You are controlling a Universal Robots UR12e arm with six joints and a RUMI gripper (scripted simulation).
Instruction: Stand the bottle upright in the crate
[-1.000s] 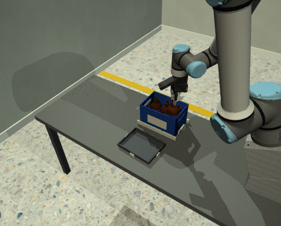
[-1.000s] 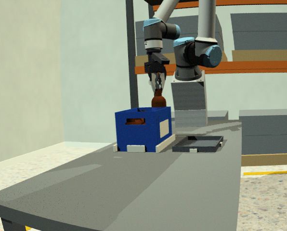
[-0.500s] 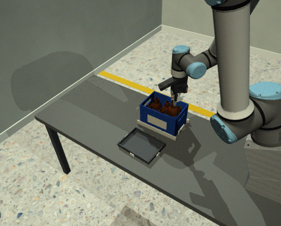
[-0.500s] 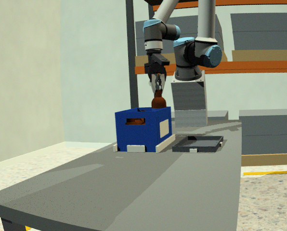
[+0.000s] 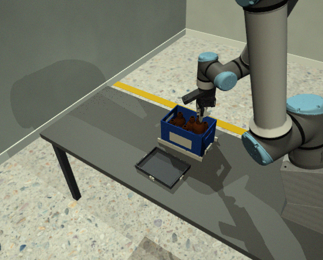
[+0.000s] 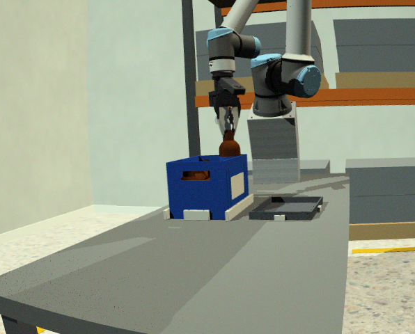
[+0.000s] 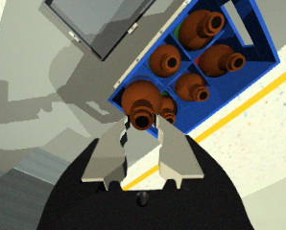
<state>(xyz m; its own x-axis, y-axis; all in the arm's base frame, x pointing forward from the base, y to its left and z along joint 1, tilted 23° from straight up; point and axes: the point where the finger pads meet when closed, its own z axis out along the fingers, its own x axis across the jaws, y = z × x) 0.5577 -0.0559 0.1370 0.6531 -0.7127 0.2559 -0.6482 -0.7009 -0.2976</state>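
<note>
Exterior view shows the end effector clamped on the neck of the brown bottle, which hangs upright, partly lowered into a corner cell of the blue crate. Beside it, the tray lies on the counter.

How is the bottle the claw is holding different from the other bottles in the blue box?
The held bottle is pinched at its neck by the gripper; the other bottles stand free. The held bottle rises above the crate rim; the others sit lower inside. All are brown and upright.
</note>
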